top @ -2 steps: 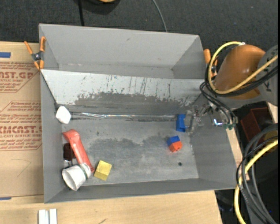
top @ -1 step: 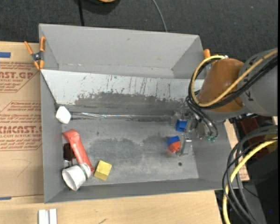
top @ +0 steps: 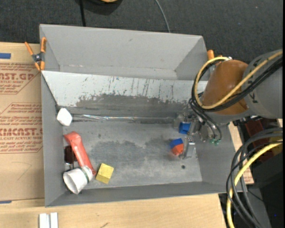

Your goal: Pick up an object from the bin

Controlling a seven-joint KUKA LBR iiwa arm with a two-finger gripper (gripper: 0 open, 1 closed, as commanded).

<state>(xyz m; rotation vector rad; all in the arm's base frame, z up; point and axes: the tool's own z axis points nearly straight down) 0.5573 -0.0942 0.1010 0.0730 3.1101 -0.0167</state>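
My gripper (top: pixel 190 147) is low at the right side of the bin, close to the right wall. A small orange and blue thing (top: pixel 177 147) lies on the floor right against its left side, touching or nearly touching it. Whether that thing is gripped I cannot tell. A small blue piece (top: pixel 184 127) shows just above it, next to the gripper's body; it may be a loose block or part of the tool.
At the left of the bin lie a white lump (top: pixel 64 117), a red tube with a white cap (top: pixel 79 163), a black piece (top: pixel 69 155) and a yellow block (top: pixel 104 173). The arm with its orange cover and cables hangs over the right rim.
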